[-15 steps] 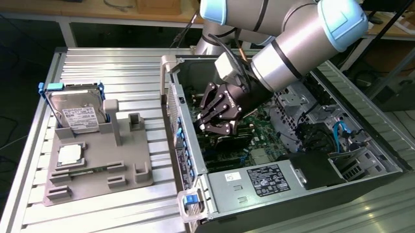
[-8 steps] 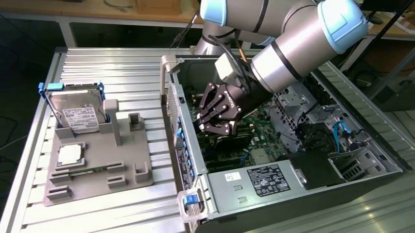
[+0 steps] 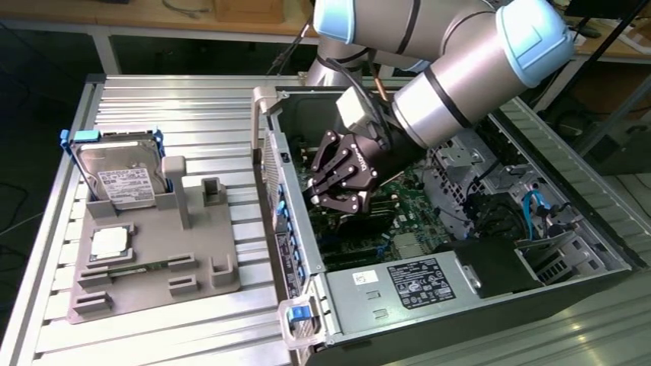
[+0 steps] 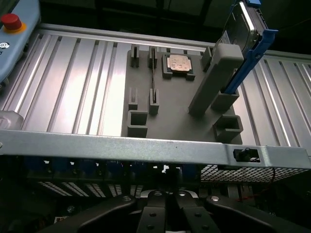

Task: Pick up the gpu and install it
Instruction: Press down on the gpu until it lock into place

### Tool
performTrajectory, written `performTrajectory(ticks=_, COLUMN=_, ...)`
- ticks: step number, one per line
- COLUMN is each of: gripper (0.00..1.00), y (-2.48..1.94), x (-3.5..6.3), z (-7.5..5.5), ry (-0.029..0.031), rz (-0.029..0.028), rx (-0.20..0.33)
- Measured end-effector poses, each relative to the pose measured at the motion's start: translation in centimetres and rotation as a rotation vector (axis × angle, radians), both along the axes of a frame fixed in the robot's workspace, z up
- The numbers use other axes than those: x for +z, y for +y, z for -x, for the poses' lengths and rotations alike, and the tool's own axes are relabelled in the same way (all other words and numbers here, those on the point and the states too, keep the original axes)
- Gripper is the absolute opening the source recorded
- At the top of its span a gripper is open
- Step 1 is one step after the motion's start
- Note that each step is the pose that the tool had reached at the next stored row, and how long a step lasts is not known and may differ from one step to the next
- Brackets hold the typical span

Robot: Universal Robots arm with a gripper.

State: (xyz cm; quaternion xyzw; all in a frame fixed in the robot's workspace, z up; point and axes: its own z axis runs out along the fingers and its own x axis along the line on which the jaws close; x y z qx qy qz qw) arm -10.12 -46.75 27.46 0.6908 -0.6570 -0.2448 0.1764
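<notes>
Inside the open black tower computer case (image 3: pixel 267 114), toward ten o'clock of its bay in the exterior view, the black multi-link gripper (image 3: pixel 341 200) hangs nose-down over the green motherboard (image 3: pixel 409 200). Its fingers are drawn fully together. The tips hang by the case's side wall, well above the board. Whether the fingers pinch a card's upper edge, only bear on it, or touch no card at all, I cannot tell.

A gpu card is likely light and stiff but fragile, with bare circuitry on its faces and a connector edge that will not forgive tilting. The safest hold is probably along the upper edge or near the bracket end, with pressure kept straight down.

Room is tight. The case's side wall stands close at nine o'clock of the gripper. The grey power supply box with a white label (image 3: pixel 407 286) lies at five o'clock, and cables and drive cages crowd three o'clock. The thick silver arm (image 3: pixel 458 84) enters from one o'clock, the only open way out.

Well apart at nine o'clock, on the ribbed aluminium table (image 3: pixel 173 107), stands the grey plastic holder (image 3: pixel 152 252). It carries the silver hard drive with blue handles (image 3: pixel 122 179) and the small square silver-topped chip (image 3: pixel 110 242).
</notes>
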Motion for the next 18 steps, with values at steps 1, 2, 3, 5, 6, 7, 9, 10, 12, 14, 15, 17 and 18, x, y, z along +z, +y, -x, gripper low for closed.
performTrajectory(ticks=1, gripper=0.11, y=0.0, x=-0.13, z=0.0, ry=0.0003, rz=0.0007, rx=0.0)
performTrajectory(ticks=2, gripper=0.11, y=-0.01, x=-0.21, z=-0.01, ry=0.0002, rz=0.0004, rx=0.0)
performTrajectory(ticks=3, gripper=0.11, y=-0.01, x=-0.22, z=0.0, ry=0.0002, rz=0.0003, rx=0.0)
performTrajectory(ticks=5, gripper=0.11, y=0.0, x=-0.26, z=0.01, ry=0.0001, rz=-0.0003, rx=0.0)
performTrajectory(ticks=6, gripper=0.11, y=0.0, x=-0.26, z=0.0, ry=-0.0001, rz=-0.0003, rx=0.0)
performTrajectory(ticks=7, gripper=0.11, y=0.0, x=-0.26, z=0.0, ry=-0.0001, rz=-0.0003, rx=0.0)
performTrajectory(ticks=9, gripper=0.11, y=0.01, x=-0.13, z=-0.02, ry=-0.0006, rz=-0.0012, rx=0.0)
performTrajectory(ticks=10, gripper=0.11, y=0.03, x=0.03, z=-0.08, ry=-0.0011, rz=-0.0028, rx=-0.001)
performTrajectory(ticks=12, gripper=0.11, y=0.01, x=0.51, z=-0.37, ry=0.0001, rz=0.0, rx=0.0)
performTrajectory(ticks=14, gripper=0.11, y=0.02, x=0.52, z=-0.5, ry=-0.0002, rz=-0.0008, rx=0.0)
performTrajectory(ticks=15, gripper=0.11, y=0.02, x=0.5, z=-0.5, ry=-0.0004, rz=-0.001, rx=0.0)
performTrajectory(ticks=17, gripper=0.11, y=0.08, x=0.34, z=-0.45, ry=-0.0042, rz=-0.0003, rx=0.0)
performTrajectory(ticks=18, gripper=0.11, y=0.09, x=0.24, z=-0.4, ry=-0.0063, rz=-0.0005, rx=0.0)
